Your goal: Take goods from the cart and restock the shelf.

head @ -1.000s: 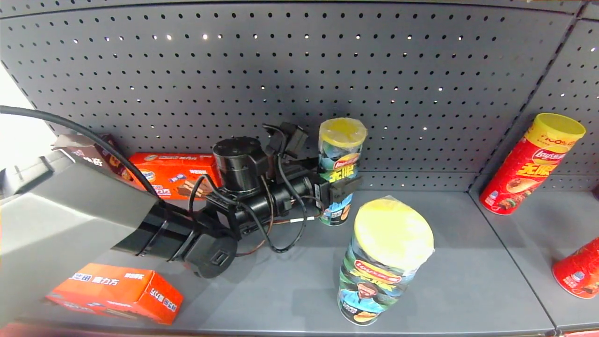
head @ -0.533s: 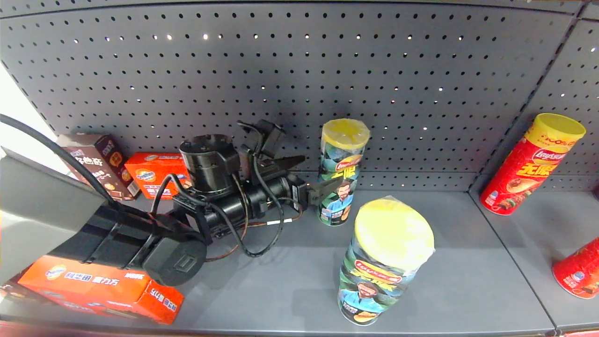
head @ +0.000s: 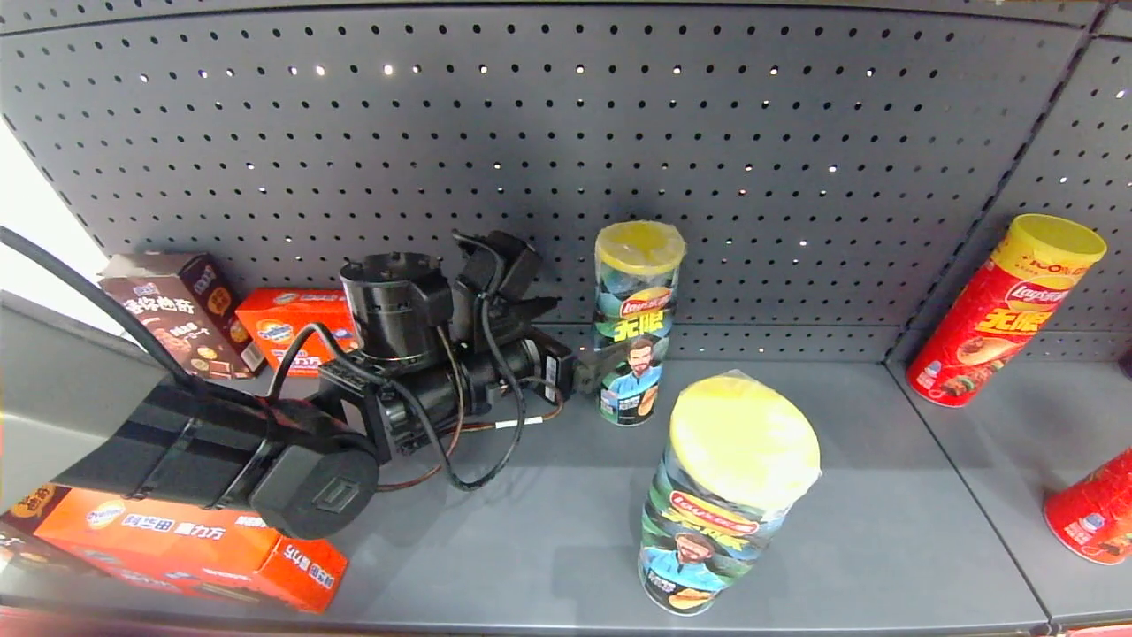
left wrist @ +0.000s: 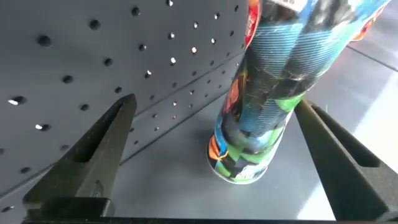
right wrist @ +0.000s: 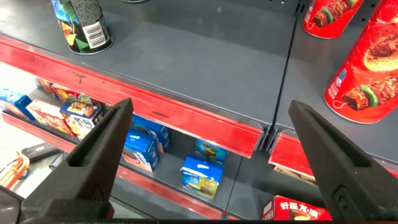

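A green chips can [head: 637, 323] with a yellow lid stands upright at the back of the grey shelf [head: 548, 495], against the pegboard. My left gripper [head: 584, 329] is open just left of it, its fingertips short of the can's side and holding nothing. In the left wrist view the can [left wrist: 273, 106] stands ahead of the spread fingers [left wrist: 93, 162]. My right gripper [right wrist: 211, 106] hangs open and empty before the shelf's red front edge [right wrist: 186, 109].
A second green can [head: 725, 495] stands near the front middle. Two red cans [head: 1008, 310] [head: 1092, 518] are in the bay to the right. Orange boxes [head: 203, 548] [head: 296, 332] and a brown box [head: 172, 310] lie on the left. Lower shelves hold small boxes [right wrist: 202, 174].
My left gripper was open at the back green can; it has stayed open and pulled back to the left. The can stays upright by the pegboard.
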Available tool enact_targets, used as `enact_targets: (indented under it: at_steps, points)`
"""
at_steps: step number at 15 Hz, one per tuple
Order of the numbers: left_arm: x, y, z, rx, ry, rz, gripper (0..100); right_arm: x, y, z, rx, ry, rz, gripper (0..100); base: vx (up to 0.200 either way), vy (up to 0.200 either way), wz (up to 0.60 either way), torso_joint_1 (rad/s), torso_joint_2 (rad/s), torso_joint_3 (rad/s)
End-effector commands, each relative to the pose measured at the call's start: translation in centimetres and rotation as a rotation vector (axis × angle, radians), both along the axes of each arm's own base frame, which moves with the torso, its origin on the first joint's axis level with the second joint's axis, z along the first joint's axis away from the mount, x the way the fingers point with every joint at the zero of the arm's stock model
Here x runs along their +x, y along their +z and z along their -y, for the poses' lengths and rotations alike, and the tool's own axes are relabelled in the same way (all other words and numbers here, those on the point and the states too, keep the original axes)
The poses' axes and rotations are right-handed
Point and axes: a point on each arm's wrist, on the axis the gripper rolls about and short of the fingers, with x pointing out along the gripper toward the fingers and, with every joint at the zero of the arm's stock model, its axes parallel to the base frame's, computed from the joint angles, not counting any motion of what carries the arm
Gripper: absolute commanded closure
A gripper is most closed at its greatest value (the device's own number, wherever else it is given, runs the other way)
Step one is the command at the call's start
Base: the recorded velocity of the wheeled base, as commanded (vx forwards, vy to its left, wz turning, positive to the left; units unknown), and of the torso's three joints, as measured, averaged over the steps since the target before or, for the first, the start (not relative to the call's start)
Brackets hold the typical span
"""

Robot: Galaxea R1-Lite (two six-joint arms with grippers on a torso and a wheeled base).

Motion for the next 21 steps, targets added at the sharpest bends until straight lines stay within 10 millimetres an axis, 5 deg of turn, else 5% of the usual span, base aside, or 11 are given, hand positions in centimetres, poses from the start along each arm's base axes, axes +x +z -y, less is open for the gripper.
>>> enact_targets:
  at_steps: [1,11,21]
  points:
    - [-0.1,0.3,-0.1,0.000,0.003,0.007,0,0.0,0.0,0.0,-0.001,0.001,-0.002,0,0.000,0.000,0.00,0.000,0.00,0.000]
    - [0.1,0.4,-1.4,0.013,0.056,0.015,0,0.0,0.0,0.0,0.000,0.001,0.000,0,0.000,0.000,0.00,0.000,0.00,0.000]
    - [-4.7,2.3,-3.6,0.144,0.194,0.011,0,0.0,0.0,0.0,0.000,0.001,0.000,0,0.000,0.000,0.00,0.000,0.00,0.000]
